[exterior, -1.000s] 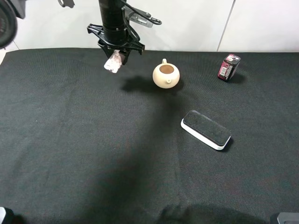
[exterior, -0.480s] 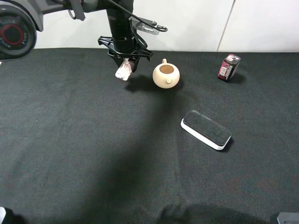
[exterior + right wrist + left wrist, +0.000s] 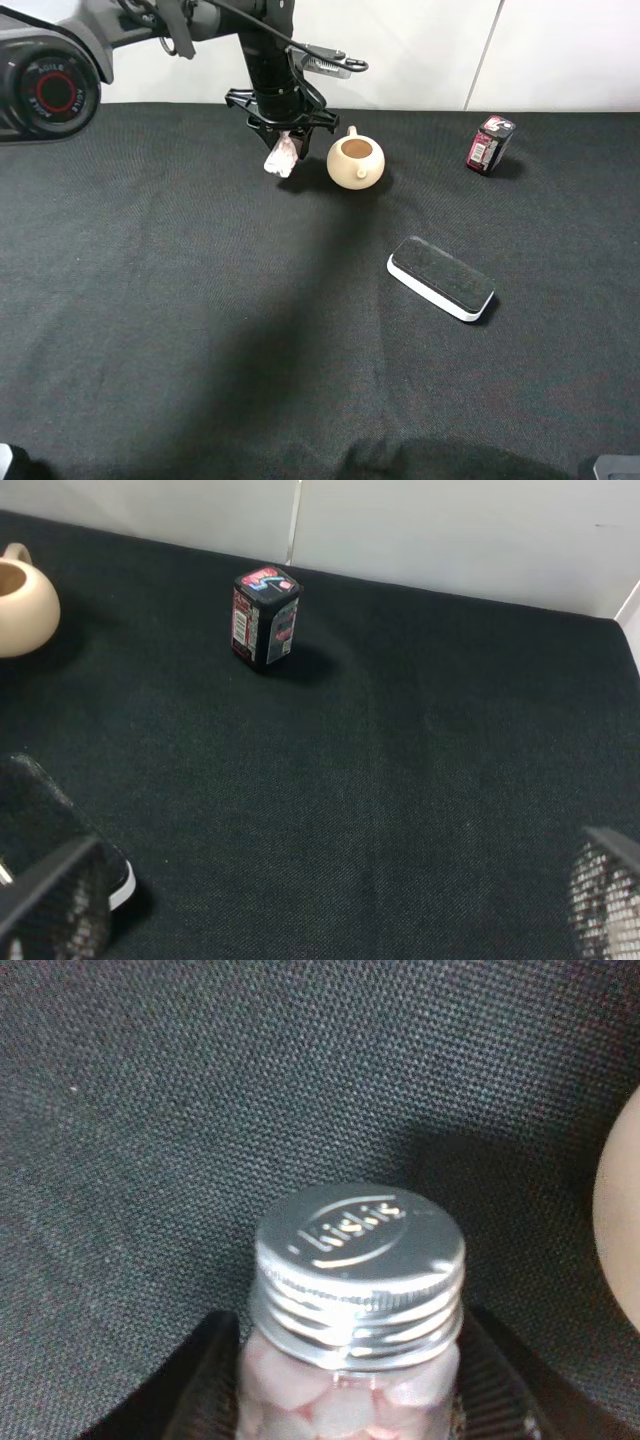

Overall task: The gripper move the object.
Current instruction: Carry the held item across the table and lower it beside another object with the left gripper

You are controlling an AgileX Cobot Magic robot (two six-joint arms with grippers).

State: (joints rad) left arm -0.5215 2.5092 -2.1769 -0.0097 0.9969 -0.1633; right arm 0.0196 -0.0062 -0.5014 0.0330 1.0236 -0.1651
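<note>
My left gripper (image 3: 283, 143) is shut on the object, a small white bottle (image 3: 282, 158) with a grey metallic cap, and holds it tilted just above the black cloth, close to the left of the cream teapot (image 3: 355, 162). In the left wrist view the ribbed cap (image 3: 360, 1260) fills the middle, with pale pink pieces visible inside and black fingers (image 3: 205, 1385) on both sides. My right gripper (image 3: 325, 905) is open and empty, with only its fingertips (image 3: 50, 900) showing high over the cloth.
A dark red box (image 3: 489, 144) stands at the back right, also in the right wrist view (image 3: 264, 617). A black eraser with a white edge (image 3: 440, 278) lies right of centre. The teapot's side shows in the left wrist view (image 3: 620, 1210). A white wall runs behind the table.
My left gripper has carried the bottle to the right and down, from the back left to just beside the teapot. Nothing else has moved.
</note>
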